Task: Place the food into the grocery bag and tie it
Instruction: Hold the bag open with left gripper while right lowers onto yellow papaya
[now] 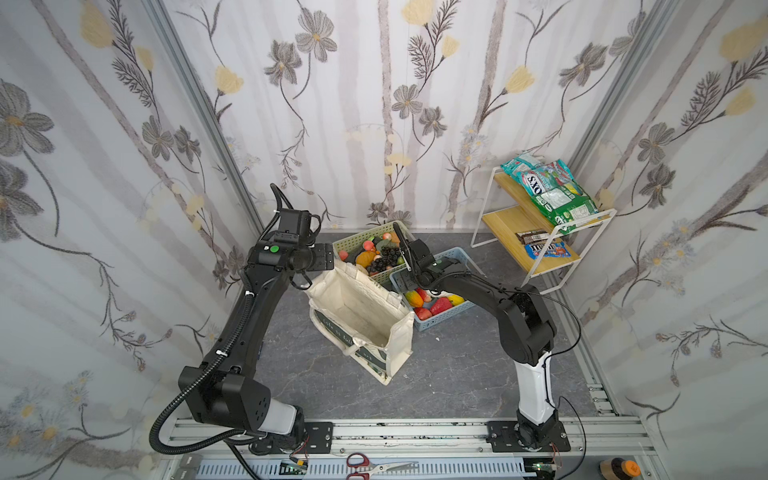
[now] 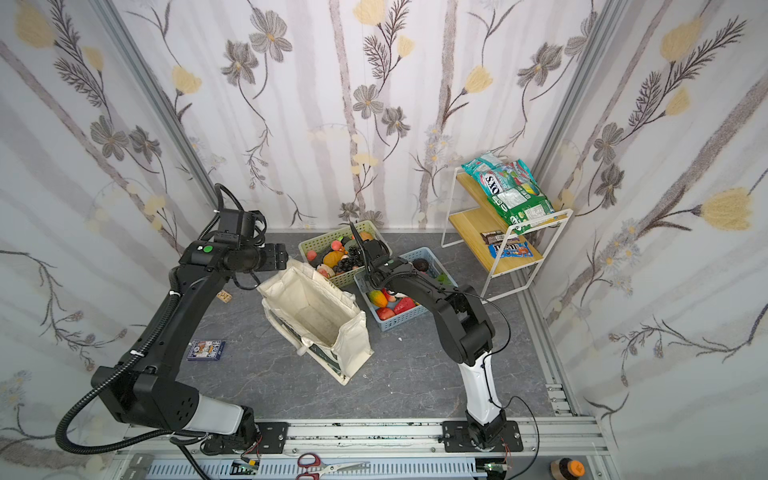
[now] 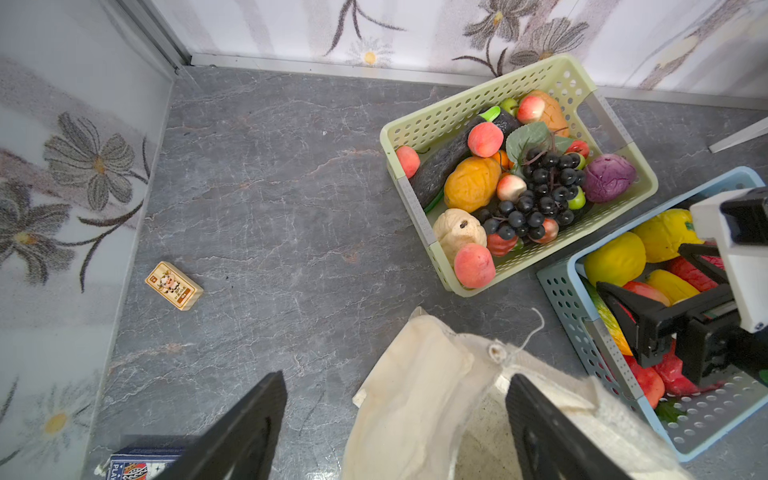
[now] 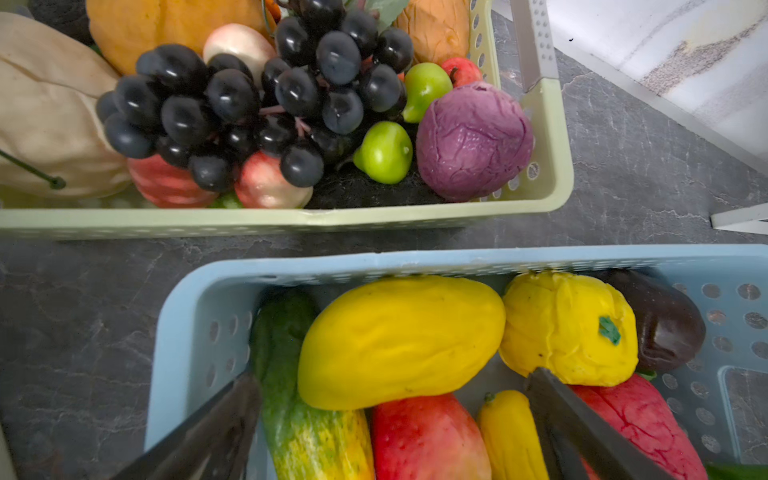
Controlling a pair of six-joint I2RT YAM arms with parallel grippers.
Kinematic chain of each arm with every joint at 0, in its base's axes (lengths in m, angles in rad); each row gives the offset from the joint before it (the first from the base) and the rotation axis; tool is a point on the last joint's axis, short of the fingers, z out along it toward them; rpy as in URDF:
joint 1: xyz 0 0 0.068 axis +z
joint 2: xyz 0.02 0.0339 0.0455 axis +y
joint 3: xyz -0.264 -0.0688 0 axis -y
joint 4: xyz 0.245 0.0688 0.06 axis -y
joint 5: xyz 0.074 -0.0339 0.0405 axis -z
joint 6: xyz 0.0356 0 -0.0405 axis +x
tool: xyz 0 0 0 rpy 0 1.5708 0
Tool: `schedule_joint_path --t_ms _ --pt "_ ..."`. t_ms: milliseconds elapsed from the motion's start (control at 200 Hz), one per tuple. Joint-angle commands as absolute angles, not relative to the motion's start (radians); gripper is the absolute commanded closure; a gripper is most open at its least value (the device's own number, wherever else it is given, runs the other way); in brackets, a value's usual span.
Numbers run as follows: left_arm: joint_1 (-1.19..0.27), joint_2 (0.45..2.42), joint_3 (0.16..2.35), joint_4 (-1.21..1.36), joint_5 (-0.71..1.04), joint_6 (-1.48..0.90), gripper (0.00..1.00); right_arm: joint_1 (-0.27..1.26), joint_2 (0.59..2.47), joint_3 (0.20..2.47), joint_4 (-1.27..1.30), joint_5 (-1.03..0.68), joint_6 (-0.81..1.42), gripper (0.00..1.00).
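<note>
The grocery bag (image 1: 365, 316) is standing mouth-up at centre, long axis far-left to near-right. The left gripper (image 3: 395, 378) is hovering over its far-left end, jaws apart. Beyond, the right gripper (image 4: 392, 374), spread and empty, is hovering over the yellow mango (image 4: 399, 340) in the blue basket (image 4: 199, 299). The mango is lying lengthwise jaw to jaw, so picking it likely needs a wrist turn.

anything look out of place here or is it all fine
Two strays lie on the floor left of the grocery bag: a blue playing-card box and a small wooden tile. Neither is a fruit or vegetable.
</note>
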State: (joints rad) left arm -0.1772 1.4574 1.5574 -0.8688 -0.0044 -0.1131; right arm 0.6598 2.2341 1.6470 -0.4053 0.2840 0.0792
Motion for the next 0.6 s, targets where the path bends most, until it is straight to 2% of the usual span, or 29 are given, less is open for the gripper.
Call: schedule_joint_path --t_ms 0,595 --pt "-0.175 1.448 1.548 -0.867 -0.019 -0.136 0.14 0.662 2.260 1.672 -0.377 0.317 0.105 0.00" --pt "-0.173 1.454 1.574 -0.874 -0.028 -0.140 0.13 0.658 2.373 1.746 -0.370 0.405 0.117 0.01"
